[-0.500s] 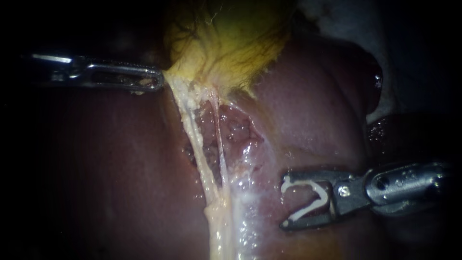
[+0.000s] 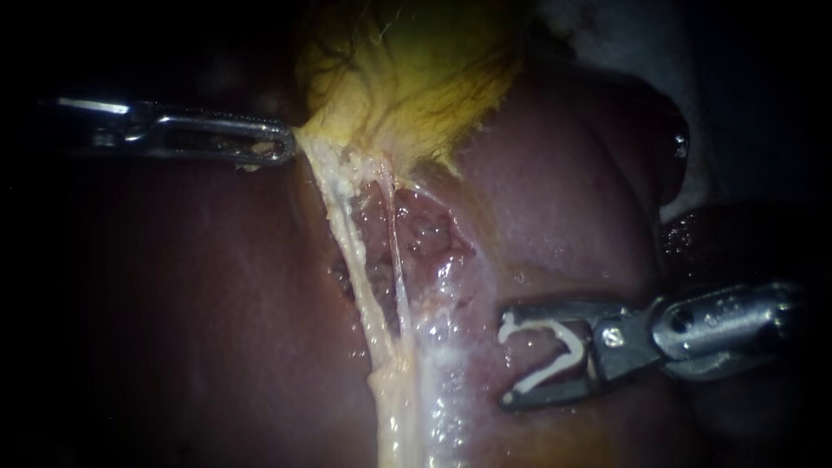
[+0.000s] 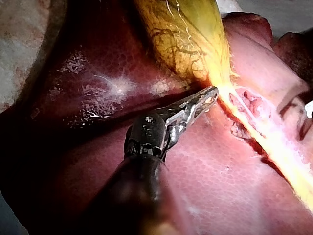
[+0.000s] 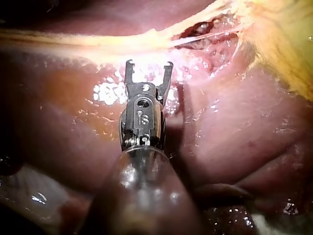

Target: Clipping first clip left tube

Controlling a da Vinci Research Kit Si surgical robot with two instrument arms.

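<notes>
Here, the left instrument (image 2: 279, 144) came in from the left, and its jaws were closed on the lower edge of the yellow gallbladder (image 2: 416, 78), drawing that tissue out to the left. In the left wrist view the same left instrument (image 3: 211, 93) had its jaws pressed together where the gallbladder (image 3: 186, 34) narrowed.

Two pale strands ran down from there over the dark red liver (image 2: 199, 303). The thicker left tube (image 2: 351, 251) lay bare and stretched, with nothing on it. The thinner right tube (image 2: 397, 260) lay just beside it, and the two met lower down in a whitish band.

The right instrument (image 2: 505, 355) came in from the right, well apart from the left tube and to the right of both strands. Its jaws stood wide apart, with a white clip (image 2: 544, 326) seated between them and touching both.

In the right wrist view the right instrument (image 4: 148, 66) showed its two jaw tips parted above wet, glistening tissue, with the pale strands lying ahead of them and not between them.
</notes>
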